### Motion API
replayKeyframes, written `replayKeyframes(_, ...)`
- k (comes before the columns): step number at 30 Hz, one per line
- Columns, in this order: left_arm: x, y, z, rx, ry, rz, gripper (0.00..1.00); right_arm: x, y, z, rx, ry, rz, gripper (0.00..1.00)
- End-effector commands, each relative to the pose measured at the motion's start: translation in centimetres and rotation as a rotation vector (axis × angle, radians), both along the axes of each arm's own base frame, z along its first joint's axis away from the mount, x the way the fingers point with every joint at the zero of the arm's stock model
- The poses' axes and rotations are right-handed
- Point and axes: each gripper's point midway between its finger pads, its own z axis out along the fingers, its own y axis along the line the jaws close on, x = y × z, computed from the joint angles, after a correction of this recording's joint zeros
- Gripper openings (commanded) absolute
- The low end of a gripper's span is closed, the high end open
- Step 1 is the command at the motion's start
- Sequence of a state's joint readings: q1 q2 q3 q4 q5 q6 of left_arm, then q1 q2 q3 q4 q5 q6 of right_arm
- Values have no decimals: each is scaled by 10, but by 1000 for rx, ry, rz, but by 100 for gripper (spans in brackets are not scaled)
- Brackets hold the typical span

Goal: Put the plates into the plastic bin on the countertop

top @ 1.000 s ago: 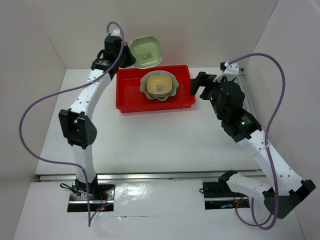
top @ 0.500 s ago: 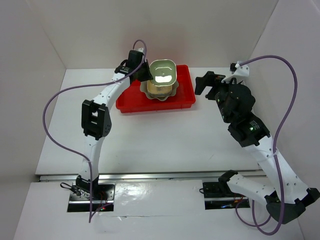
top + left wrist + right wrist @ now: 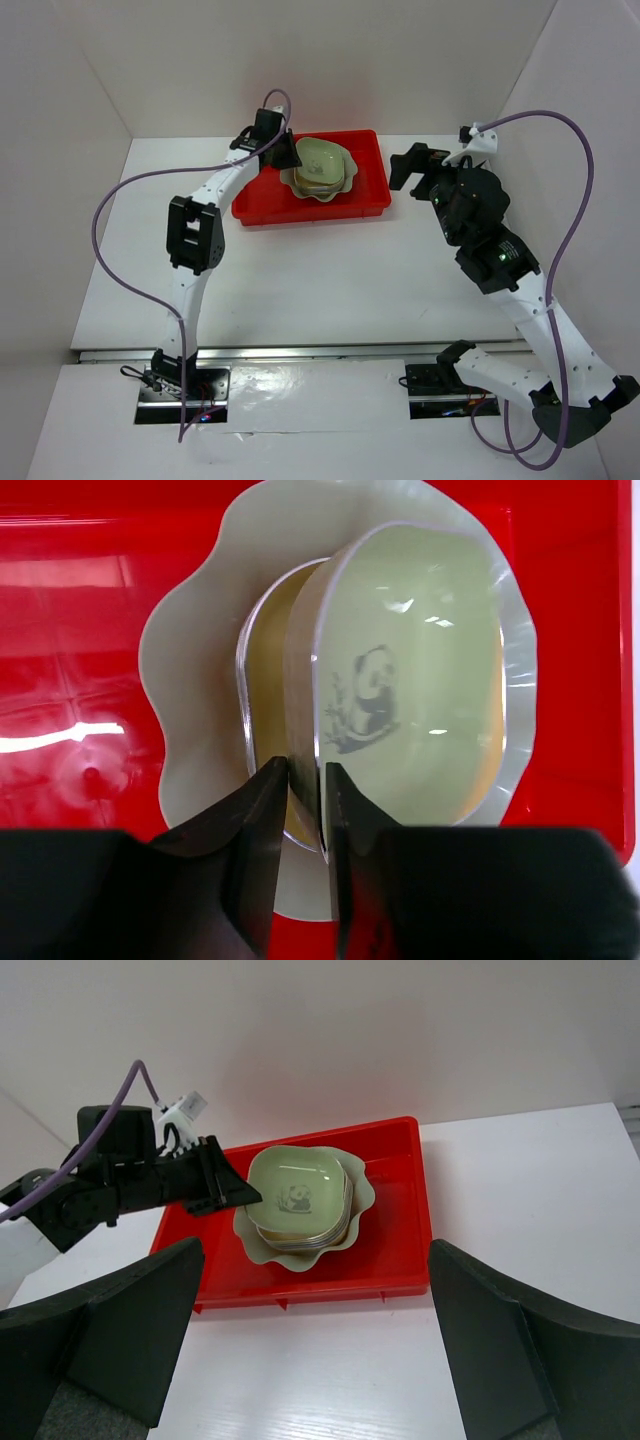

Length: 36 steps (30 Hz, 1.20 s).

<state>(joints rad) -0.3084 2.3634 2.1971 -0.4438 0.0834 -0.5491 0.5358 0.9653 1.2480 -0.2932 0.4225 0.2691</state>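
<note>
The left gripper (image 3: pixel 307 780) opens its two dark fingers to let go of the left rim of the green plate (image 3: pixel 420 680). The plate, printed with a panda (image 3: pixel 362 705), sits tilted on a yellow plate (image 3: pixel 264 650). Both rest in the scalloped plate (image 3: pixel 195 680), which lies in the red bin (image 3: pixel 70 630) near its middle.

A robot lab's test cell: a plain white counter (image 3: pixel 300 270) boxed in by blank white walls (image 3: pixel 400 60), with a left arm (image 3: pixel 190 235) and a right arm (image 3: pixel 495 260) (each trailing a loose purple cable (image 3: pixel 96 235)) bolted side by side by a metal rail (image 3: pixel 300 352) at the counter's near edge.
</note>
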Motion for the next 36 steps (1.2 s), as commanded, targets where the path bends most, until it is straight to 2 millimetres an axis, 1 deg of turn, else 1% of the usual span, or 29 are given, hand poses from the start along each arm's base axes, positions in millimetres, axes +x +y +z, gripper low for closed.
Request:
replayKeyframes(1, 13, -1, 26, -23, -82, -9, 35, 2, 0, 6, 15, -16, -3, 100)
replayKeyframes(3, 11, 0, 36, -28, -100, -9, 44, 2, 2, 6, 15, -16, 8, 100)
replayKeyframes(5, 10, 5, 45, -19, -119, 11, 46, 4, 5, 8, 15, -16, 19, 100)
replayKeyframes(6, 7, 6, 69, -32, -161, 11, 54, 3, 5, 5, 10, -7, 19, 100)
replayKeyframes(7, 3, 7, 74, -34, -167, 12, 59, 3, 6, 5, 1, -8, 28, 100)
replayKeyframes(9, -4, 9, 98, -47, -206, 12, 68, 3, 6, 5, 1, -8, 28, 100)
replayKeyframes(10, -12, 12, 132, -65, -264, 12, 79, 3, 6, 5, 1, -8, 28, 100)
replayKeyframes(12, -24, 15, 156, -76, -297, 13, 88, 2, 5, 7, 0, -7, 28, 100)
replayKeyframes(13, -30, 19, 169, -76, -319, 23, 97, 2, 5, 7, 0, -7, 28, 100)
replayKeyframes(14, -45, 27, 193, -76, -347, 40, 97, 2, 5, 4, -4, 1, 28, 100)
replayKeyframes(16, -65, 38, 213, -67, -359, 63, 100, -1, 4, 8, 1, -8, 28, 100)
replayKeyframes(17, -80, 49, 204, -39, -302, 96, 100, -2, 3, 4, -7, 5, 28, 100)
replayKeyframes(18, -103, 59, 229, -49, -329, 118, 100, -2, 3, 0, -16, 21, 28, 100)
replayKeyframes(19, -117, 66, 234, -39, -324, 132, 100, -3, 1, -5, -33, 51, 19, 100)
replayKeyframes(20, -132, 79, 213, 3, -278, 168, 100, -4, -2, -10, -44, 69, 7, 100)
replayKeyframes(21, -148, 83, 214, 17, -278, 179, 100, -5, -3, -9, -46, 73, 7, 100)
replayKeyframes(22, -179, 90, 243, -1, -347, 189, 100, -6, -5, -12, -54, 84, -3, 100)
replayKeyframes(23, -196, 95, 224, 29, -311, 196, 100, -6, -5, -15, -60, 95, -3, 100)
replayKeyframes(24, -209, 108, 229, 67, -334, 256, 100, -10, -6, -14, -59, 95, 8, 100)
replayKeyframes(25, -230, 103, 226, 87, -322, 236, 100, -15, -9, -9, -62, 78, 9, 100)
replayKeyframes(26, -255, 114, 232, 62, -336, 273, 100, -18, -9, -8, -62, 78, 18, 100)
replayKeyframes(29, -292, 127, 226, 54, -332, 267, 100, -30, -16, -9, -67, 87, 18, 100)
replayKeyframes(30, -310, 134, 228, 47, -353, 254, 100, -34, -13, -10, -65, 83, 36, 100)
replayKeyframes(31, -320, 139, 232, 41, -363, 254, 100, -38, -16, -9, -61, 77, 36, 100)
replayKeyframes(32, -333, 147, 222, 67, -331, 260, 100, -47, -19, -5, -39, 56, 45, 100)
replayKeyframes(33, -342, 149, 220, 68, -327, 250, 100, -52, -19, -4, -34, 47, 56, 100)
replayKeyframes(34, -357, 156, 227, 48, -359, 254, 100, -54, -20, -8, -36, 50, 56, 100)
replayKeyframes(35, -366, 158, 227, 39, -366, 247, 100, -64, -24, -2, -23, 29, 65, 100)
replayKeyframes(36, -375, 161, 228, 40, -375, 234, 100, -66, -25, -4, -13, 29, 65, 100)
